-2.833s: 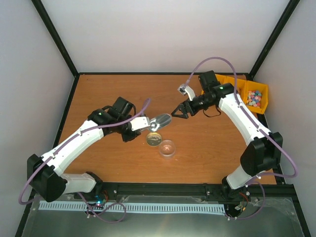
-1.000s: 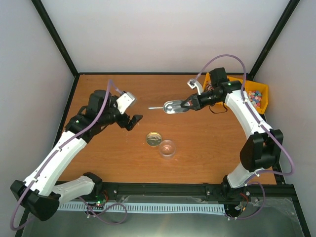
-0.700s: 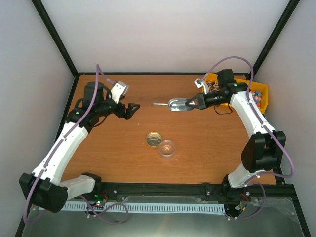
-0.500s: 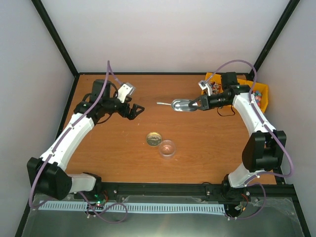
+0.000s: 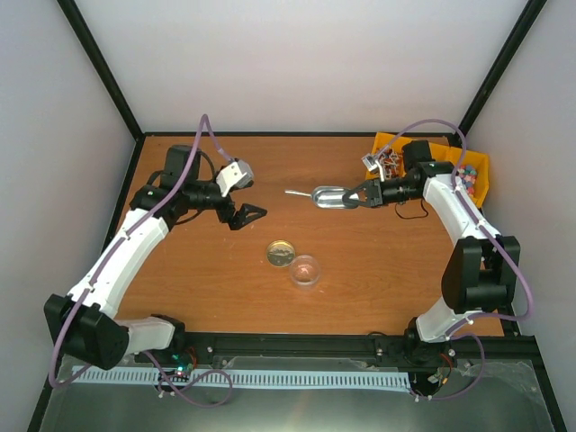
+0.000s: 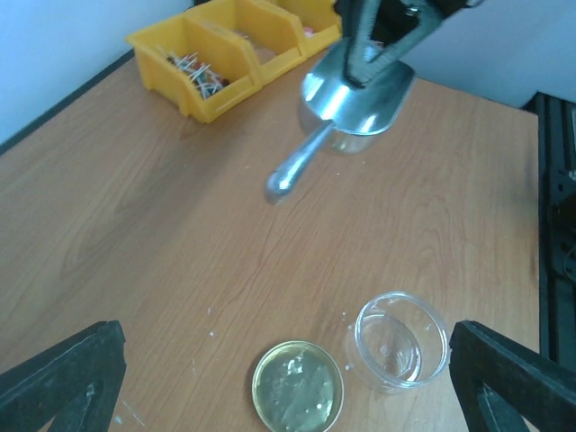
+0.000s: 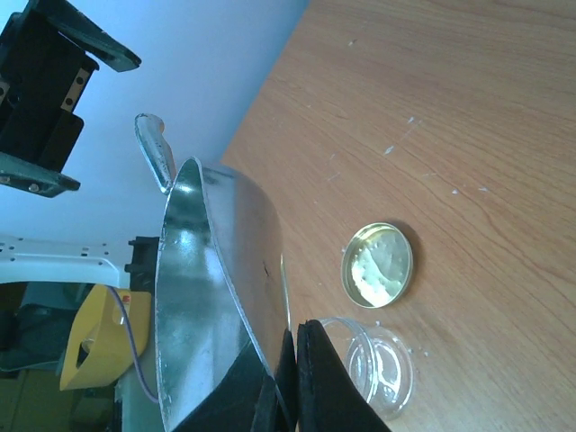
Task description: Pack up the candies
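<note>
Well, from above, the right gripper (image 5: 358,194) is pinching the metal scoop (image 5: 326,196) by its bowl, near the yellow bin (image 5: 479,193) where the candies (image 5: 465,177) are sitting. The left gripper (image 5: 250,216) is hanging spread wide, holding nothing. Its wrist camera is showing the clear jar (image 6: 400,340) empty beside the gold lid (image 6: 297,387). The right wrist view is showing a bare scoop bowl, so I'd say no packing is done and all the scooping is left.

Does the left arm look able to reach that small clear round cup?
Probably yes: the left gripper hangs open and empty, and the small clear round cup stands uncovered in the open; the flat round gold lid beside it lies low.
</note>
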### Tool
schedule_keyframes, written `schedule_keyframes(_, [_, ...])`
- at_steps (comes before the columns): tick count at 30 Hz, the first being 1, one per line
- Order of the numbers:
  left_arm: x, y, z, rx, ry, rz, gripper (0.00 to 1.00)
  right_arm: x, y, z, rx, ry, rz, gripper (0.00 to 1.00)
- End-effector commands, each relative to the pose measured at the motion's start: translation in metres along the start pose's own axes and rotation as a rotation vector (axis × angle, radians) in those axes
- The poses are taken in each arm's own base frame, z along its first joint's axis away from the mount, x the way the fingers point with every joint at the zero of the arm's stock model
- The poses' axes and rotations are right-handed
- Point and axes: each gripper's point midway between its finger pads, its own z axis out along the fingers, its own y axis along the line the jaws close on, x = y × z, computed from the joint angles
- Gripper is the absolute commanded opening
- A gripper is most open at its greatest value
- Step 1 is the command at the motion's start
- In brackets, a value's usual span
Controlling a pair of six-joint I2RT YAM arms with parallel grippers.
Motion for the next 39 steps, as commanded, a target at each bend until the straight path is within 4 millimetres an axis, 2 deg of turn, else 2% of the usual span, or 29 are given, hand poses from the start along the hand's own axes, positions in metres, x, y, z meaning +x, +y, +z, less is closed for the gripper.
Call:
schedule_keyframes(1, [-0.014,-0.033,-0.008,0.069,-0.045,0.243,1.00,0.001,0.014,0.004,-0.097,-0.008,-0.013,0.03])
schedule_keyframes(4, [-0.020,-0.042,-0.003,0.099,-0.071,0.292,0.99,0.005,0.022,0.006,-0.130,-0.006,-0.026,0.03])
schedule_keyframes(9, [-0.020,-0.059,0.015,0.186,-0.072,0.378,0.90,0.010,0.033,0.010,-0.171,0.009,-0.035,0.03])
schedule_keyframes(16, [-0.032,-0.057,0.027,0.169,-0.075,0.406,0.75,0.019,0.042,0.026,-0.159,0.064,-0.053,0.03])
schedule_keyframes(23, [-0.022,-0.056,0.033,0.155,-0.040,0.409,0.55,0.020,0.045,0.029,-0.179,0.072,-0.047,0.03])
schedule_keyframes(29, [-0.013,-0.056,0.033,0.147,-0.026,0.402,0.49,0.019,0.046,0.031,-0.195,0.071,-0.035,0.03])
schedule_keyframes(39, [-0.012,-0.055,0.035,0.142,-0.033,0.390,0.47,0.020,0.042,0.033,-0.198,0.074,-0.016,0.03])
